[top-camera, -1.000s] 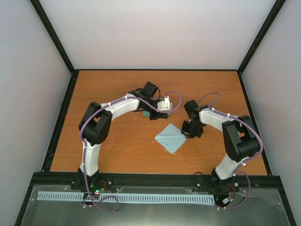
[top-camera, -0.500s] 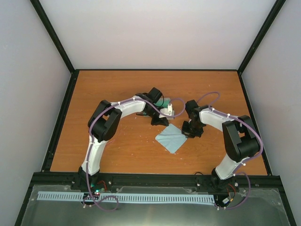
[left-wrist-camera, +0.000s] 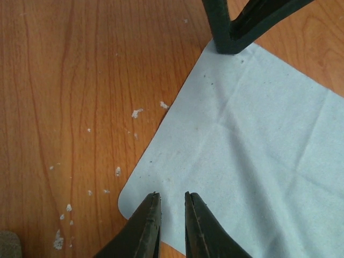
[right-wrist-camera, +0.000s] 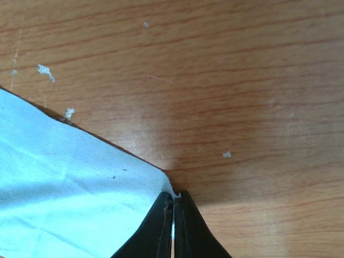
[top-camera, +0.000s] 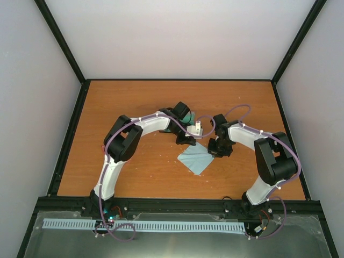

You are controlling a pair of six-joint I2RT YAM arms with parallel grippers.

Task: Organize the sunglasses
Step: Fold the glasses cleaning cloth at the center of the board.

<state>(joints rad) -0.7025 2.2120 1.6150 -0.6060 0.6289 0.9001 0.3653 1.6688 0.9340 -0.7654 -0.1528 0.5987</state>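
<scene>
The light blue cloth [top-camera: 196, 157] lies flat on the wooden table. My right gripper [top-camera: 216, 150] is shut on its right corner, and the pinched corner shows in the right wrist view [right-wrist-camera: 173, 194]. My left gripper [top-camera: 189, 141] hovers over the cloth's back corner [left-wrist-camera: 161, 177], its jaws a narrow gap apart and empty [left-wrist-camera: 170, 194]. The right gripper's fingers [left-wrist-camera: 231, 32] show at the top of the left wrist view. The grey case with green lining [top-camera: 186, 115] peeks out behind the left arm. The sunglasses are hidden from view.
The table [top-camera: 134, 102] has a black rim and sits between pale walls. White crumbs [left-wrist-camera: 137, 113] dot the wood beside the cloth. The left arm's elbow [top-camera: 121, 140] arches over the left half of the table.
My left arm has swung right and nearer, from over the case to the cloth's back corner. The right gripper has kept its hold on the cloth corner.
</scene>
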